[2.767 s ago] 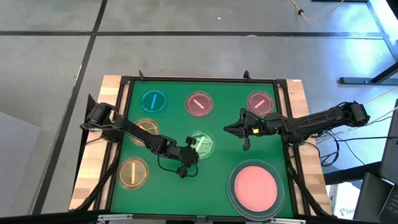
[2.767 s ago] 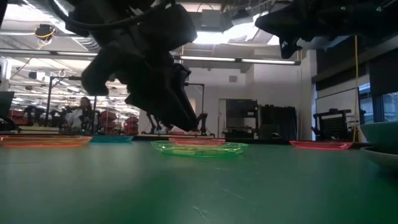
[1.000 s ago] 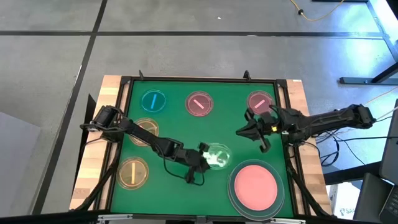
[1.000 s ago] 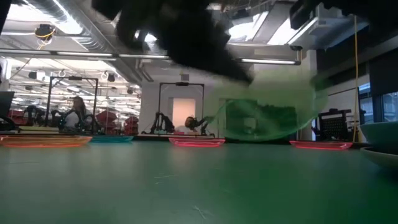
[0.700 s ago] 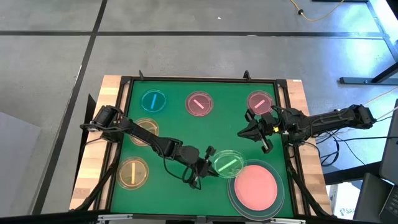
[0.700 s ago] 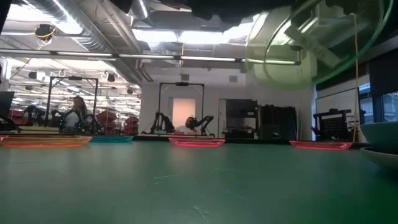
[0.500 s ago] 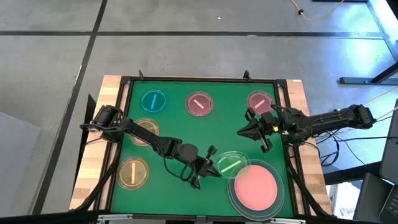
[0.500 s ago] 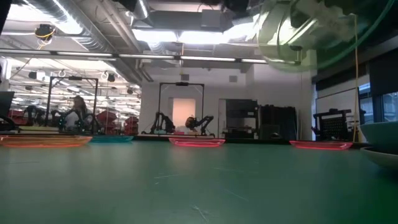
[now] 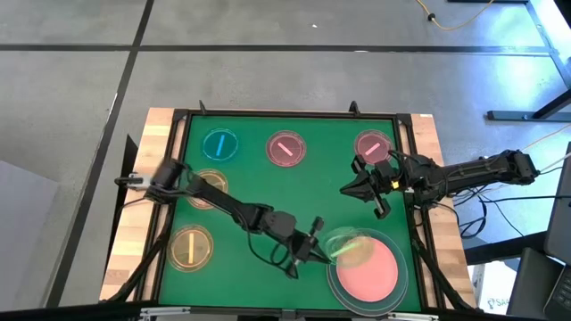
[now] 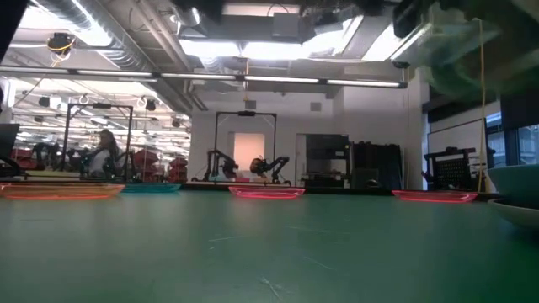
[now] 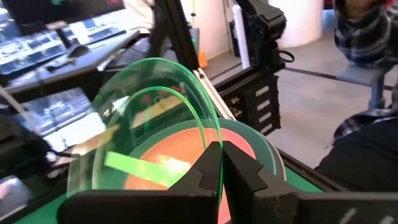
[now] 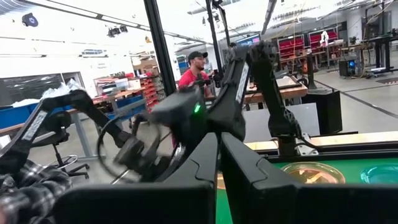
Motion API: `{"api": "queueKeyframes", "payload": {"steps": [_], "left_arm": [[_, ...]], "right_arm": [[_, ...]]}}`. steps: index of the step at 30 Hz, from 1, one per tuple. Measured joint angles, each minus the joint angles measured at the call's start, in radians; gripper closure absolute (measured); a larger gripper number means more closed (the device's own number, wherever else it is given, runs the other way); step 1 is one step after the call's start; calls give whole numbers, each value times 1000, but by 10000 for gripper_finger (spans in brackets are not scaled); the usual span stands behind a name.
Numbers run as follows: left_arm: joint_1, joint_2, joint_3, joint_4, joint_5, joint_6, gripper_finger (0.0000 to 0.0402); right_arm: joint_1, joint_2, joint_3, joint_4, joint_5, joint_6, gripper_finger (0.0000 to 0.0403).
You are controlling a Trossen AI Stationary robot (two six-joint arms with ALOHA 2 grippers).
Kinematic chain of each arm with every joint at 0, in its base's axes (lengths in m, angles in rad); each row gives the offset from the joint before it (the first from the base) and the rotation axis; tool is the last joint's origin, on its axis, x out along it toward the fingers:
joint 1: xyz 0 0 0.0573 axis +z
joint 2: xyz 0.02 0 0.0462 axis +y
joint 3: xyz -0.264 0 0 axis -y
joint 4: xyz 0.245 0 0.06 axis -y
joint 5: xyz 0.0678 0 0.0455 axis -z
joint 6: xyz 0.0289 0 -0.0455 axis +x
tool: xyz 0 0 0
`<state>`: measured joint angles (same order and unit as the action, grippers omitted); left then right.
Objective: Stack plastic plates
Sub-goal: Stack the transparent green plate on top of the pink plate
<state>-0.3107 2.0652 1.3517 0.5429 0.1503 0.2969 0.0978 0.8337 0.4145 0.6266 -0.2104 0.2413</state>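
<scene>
My left gripper [image 9: 321, 246] is shut on a small translucent green plate [image 9: 351, 246] with a green stripe. It holds the plate tilted in the air over the far left part of the large pink plate [image 9: 368, 272], which lies in a grey plate. The green plate also shows in the left wrist view [image 11: 149, 137]. My right gripper [image 9: 346, 188] hangs shut and empty above the table's right half. Small plates lie flat on the green mat: blue [image 9: 219, 144], two pink [image 9: 285, 149] [image 9: 373, 145], two amber [image 9: 191, 247] [image 9: 211, 185]. My left gripper pinches the green plate's rim [image 11: 209, 138] between its two fingers, at the edge nearest the arm. The fingers come about level from the table's left. The plate is lifted clear, tipped up on edge above the large pink plate [image 11: 186, 162].
A black frame [image 9: 285, 114] borders the green mat [image 9: 268, 196], with wooden table edges outside it. Free mat lies in the middle and along the near edge. In the low view the grey plate's rim [image 10: 515, 180] shows at the right. People stand in the room behind.
My left gripper has carried the green plate toward the table's right and near edges, from the mat's middle to above the large pink plate. The plate has been lifted clear and has tipped about in the hold.
</scene>
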Motion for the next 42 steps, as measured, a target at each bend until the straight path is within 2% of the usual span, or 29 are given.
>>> {"api": "queueKeyframes", "payload": {"steps": [9, 15, 19, 25, 35, 42], "left_arm": [[-4, 228, 286, -38, 96, -6, 397], [-4, 333, 410, -36, 98, -10, 397], [1, 374, 435, -39, 120, -60, 397], [17, 369, 439, -50, 125, -137, 397], [18, 379, 439, -82, 122, -157, 395], [25, 396, 438, -63, 123, -186, 344]], "right_arm": [[0, 0, 0, -19, 0, 0, 386], [0, 0, 0, -19, 0, 0, 386], [0, 0, 0, -22, 0, 0, 386], [0, 0, 0, -24, 0, -3, 386], [0, 0, 0, -24, 24, -4, 386], [0, 0, 0, -27, 24, -4, 386]]}}
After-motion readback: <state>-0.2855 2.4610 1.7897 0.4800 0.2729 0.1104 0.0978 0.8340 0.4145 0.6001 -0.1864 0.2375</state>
